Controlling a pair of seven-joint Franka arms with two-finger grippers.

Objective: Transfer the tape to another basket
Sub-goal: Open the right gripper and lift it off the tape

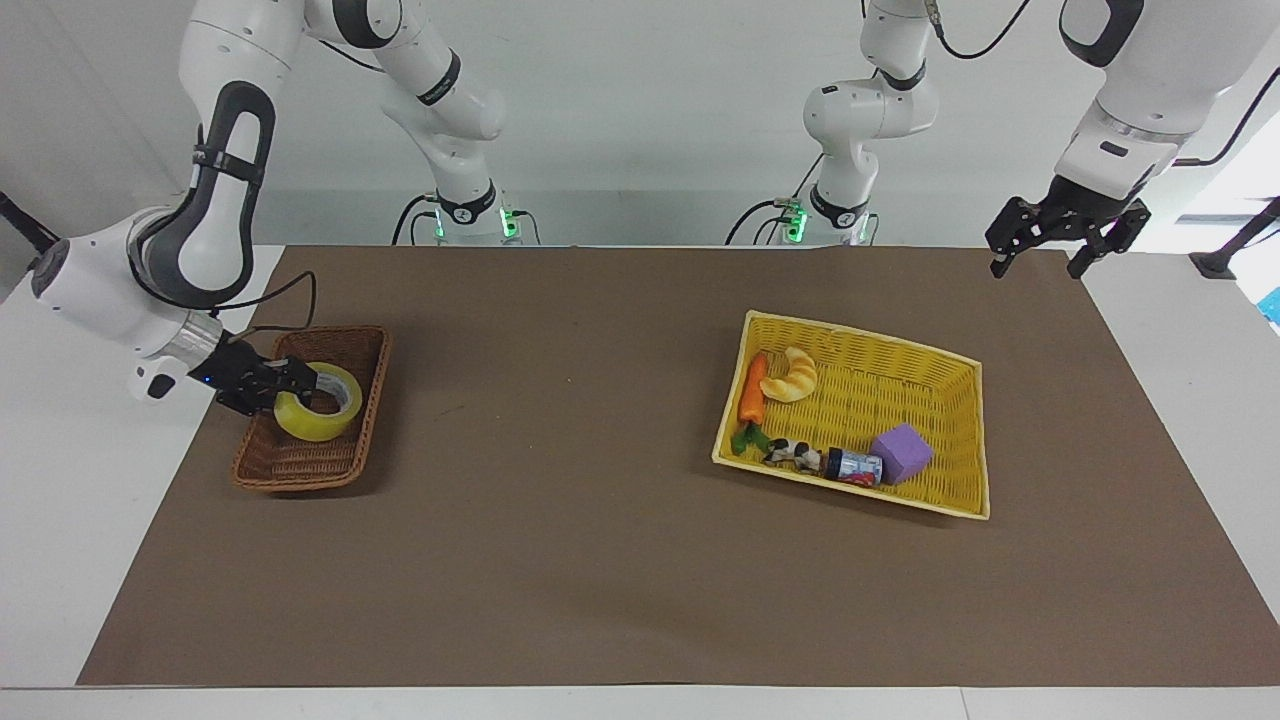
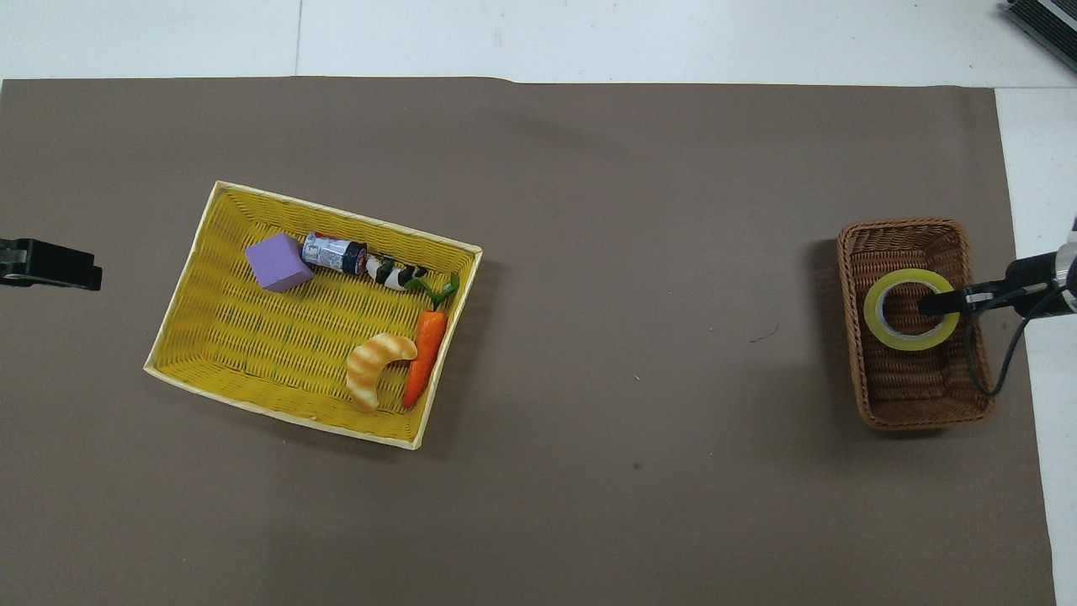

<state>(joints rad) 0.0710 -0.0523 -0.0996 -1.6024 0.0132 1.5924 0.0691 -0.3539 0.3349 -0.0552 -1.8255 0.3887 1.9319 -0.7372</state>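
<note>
Tape (image 1: 318, 402) in brown basket (image 1: 262, 468), R pincer (image 1: 296, 381) at its rim, grip can't tell; L pincer (image 1: 1042, 255) open, waiting.

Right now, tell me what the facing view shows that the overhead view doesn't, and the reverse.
Facing view only: much of both arms, cut off by the picture's top edge, and the left gripper in full, open, raised over the table's edge at the left arm's end.

Overhead view only: straight down through the tape to the brown basket floor inside its ring.

Both: the right gripper at the tape's wall in the brown basket, and the yellow basket holding the purple cube, carrot and croissant.
</note>
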